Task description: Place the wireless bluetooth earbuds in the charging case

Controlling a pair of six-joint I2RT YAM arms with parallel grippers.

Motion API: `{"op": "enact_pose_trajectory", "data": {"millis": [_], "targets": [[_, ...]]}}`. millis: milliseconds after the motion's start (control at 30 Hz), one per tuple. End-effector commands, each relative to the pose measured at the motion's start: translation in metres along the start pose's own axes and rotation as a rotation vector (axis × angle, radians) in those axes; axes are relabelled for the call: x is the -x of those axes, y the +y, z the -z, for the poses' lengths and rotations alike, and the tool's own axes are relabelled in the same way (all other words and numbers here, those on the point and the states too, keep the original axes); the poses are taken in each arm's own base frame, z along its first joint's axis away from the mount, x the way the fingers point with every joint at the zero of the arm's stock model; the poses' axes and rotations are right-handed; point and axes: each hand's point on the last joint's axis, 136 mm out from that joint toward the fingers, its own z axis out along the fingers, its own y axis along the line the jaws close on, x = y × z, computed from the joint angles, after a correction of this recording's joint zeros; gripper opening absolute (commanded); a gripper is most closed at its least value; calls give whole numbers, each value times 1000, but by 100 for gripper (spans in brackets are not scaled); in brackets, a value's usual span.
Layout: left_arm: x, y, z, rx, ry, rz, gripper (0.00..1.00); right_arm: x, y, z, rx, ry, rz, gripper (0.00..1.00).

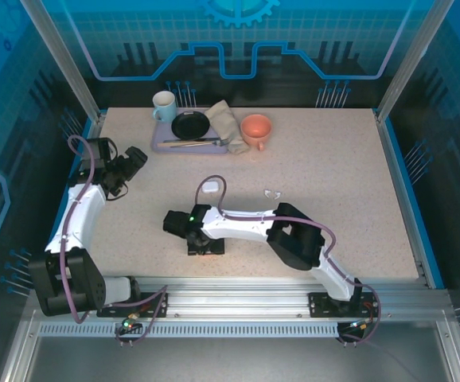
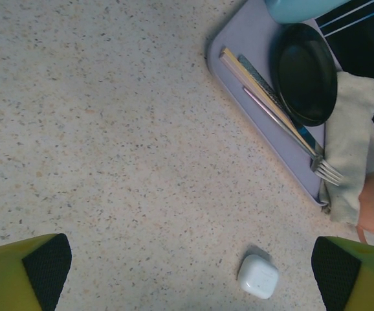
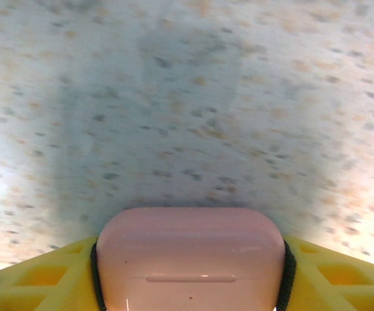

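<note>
Pink and white, two rounded glossy cases: the pink case (image 3: 190,249) is clasped between your right gripper's (image 3: 190,285) black pads, the white case (image 1: 210,186) lies free. Two white earbuds (image 1: 274,193) rest loose just right of it. Your left gripper (image 2: 190,265) gapes wide. Speckled beige tabletop (image 1: 333,175), blue-panelled enclosure; one lavender tray (image 1: 160,146) at the far edge.
</note>
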Motion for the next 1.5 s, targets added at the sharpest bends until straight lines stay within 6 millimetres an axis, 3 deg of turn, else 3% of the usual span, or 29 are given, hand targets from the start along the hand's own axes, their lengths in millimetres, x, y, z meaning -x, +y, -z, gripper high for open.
{"op": "enact_pose_trajectory", "data": {"millis": [0, 133, 233, 400, 567, 800, 1067, 1267, 1467], "targets": [[-6, -11, 4, -80, 24, 17, 99, 4, -21, 26, -3, -63, -42, 49], [-18, -27, 5, -156, 65, -7, 99, 10, -50, 44, 10, -117, -90, 49], [-38, -41, 5, -215, 116, -44, 99, 18, -76, 51, 32, -138, -154, 49], [-86, -64, 12, -338, 217, -101, 99, 32, -123, 53, 54, -154, -282, 49], [-140, -81, 25, -504, 274, -157, 99, 51, -150, 57, 137, -157, -429, 50], [-214, -90, 34, -684, 321, -281, 99, 80, -160, 66, 261, -146, -581, 51], [-280, -105, 29, -748, 367, -452, 98, 100, -153, 62, 363, -87, -719, 51], [-301, -120, 11, -745, 343, -485, 91, 105, -147, 57, 418, -29, -803, 51], [-309, -140, -3, -756, 318, -478, 79, 111, -146, 59, 455, -4, -857, 51]]}}
